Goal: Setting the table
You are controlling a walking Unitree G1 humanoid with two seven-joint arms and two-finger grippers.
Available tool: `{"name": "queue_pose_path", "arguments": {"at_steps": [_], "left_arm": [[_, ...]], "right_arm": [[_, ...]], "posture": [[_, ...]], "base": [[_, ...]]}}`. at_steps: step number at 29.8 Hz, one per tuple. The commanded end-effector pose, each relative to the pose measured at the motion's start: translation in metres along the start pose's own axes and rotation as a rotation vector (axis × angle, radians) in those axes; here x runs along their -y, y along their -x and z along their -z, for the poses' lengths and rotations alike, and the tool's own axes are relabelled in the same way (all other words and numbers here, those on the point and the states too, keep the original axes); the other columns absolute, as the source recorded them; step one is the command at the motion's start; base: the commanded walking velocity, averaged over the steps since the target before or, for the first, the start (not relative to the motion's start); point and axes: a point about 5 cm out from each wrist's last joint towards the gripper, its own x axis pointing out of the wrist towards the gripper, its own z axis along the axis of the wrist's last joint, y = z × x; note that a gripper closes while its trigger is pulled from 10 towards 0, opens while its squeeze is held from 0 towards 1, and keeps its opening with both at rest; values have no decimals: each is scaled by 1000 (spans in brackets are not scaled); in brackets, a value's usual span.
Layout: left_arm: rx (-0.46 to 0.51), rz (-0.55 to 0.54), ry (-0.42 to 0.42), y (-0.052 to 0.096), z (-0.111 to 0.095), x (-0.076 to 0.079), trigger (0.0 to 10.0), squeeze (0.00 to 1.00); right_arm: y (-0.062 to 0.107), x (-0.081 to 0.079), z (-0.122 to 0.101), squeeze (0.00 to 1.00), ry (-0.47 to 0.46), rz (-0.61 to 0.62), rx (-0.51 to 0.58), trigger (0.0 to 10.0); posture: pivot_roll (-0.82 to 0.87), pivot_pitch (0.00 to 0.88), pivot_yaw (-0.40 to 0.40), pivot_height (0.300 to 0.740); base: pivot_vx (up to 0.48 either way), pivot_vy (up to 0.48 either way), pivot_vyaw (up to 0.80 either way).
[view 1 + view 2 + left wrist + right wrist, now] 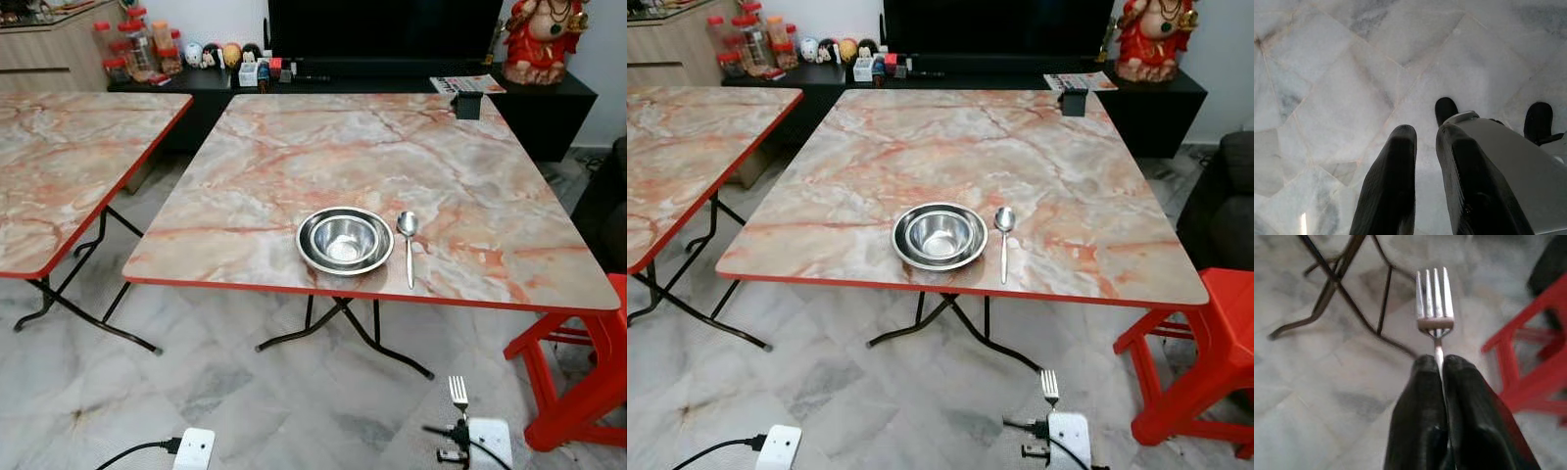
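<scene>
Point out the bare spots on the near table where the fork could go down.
The right gripper holds the fork low, in front of the table. Bare marble lies left of the bowl, between it and the table's left edge, and right of the spoon toward the red stool. The gap between bowl and spoon is tight.

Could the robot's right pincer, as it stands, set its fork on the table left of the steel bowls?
Probably not yet. The right pincer, shut on the silver metal fork, hangs low before the marble-patterned, red-edged table; the nested shiny steel bowls lie across its path.
</scene>
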Motion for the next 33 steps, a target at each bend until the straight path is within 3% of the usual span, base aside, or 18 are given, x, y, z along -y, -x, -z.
{"name": "queue_pose_path", "arguments": {"at_steps": [1,6,10,12,13,14,17,20,25,28,33], "left_arm": [[-20,-1,-12,1,6,-4,10000,0],[-20,-1,-20,1,6,-5,10000,0],[-15,-3,-29,1,4,-8,10000,0],[-15,-3,-29,1,4,-8,10000,0],[-15,-2,-38,1,3,-8,10000,0],[-13,1,-43,0,2,-7,10000,0],[-4,1,-31,0,-1,-5,10000,0],[7,-4,-13,0,-2,-5,10000,0],[8,-9,-7,0,-3,-4,10000,0],[13,-13,-4,-1,-5,-4,10000,0],[17,-16,-2,-1,-7,-4,10000,0]], "right_arm": [[3,5,-10,0,41,30,90,10000],[10,7,-21,0,37,38,171,10000],[11,8,-55,0,73,35,330,10000],[11,8,-55,0,73,35,330,10000],[6,6,-74,0,74,26,395,10000],[-11,-3,-109,0,51,-4,491,10000],[-21,-9,-133,0,41,-2,545,10000],[-30,-13,-151,0,-11,-1,558,10000],[-42,-18,-170,0,-6,-9,560,10000],[-55,-23,-196,0,-56,-19,586,10000],[-60,-23,-207,0,-90,-25,589,10000]], "posture": [[-131,0,31,740],[-135,0,38,740],[-147,0,50,740],[-147,0,50,740],[-147,0,50,740],[-139,0,44,740],[-130,0,38,740],[-123,0,32,740],[-122,0,32,740],[-118,0,30,740],[-113,0,23,740]], "base": [[0,0,0],[0,0,0],[0,0,0],[0,0,0],[0,0,0],[0,0,0],[0,0,0],[0,0,0],[0,0,0],[0,0,-144],[0,0,-566]]}}
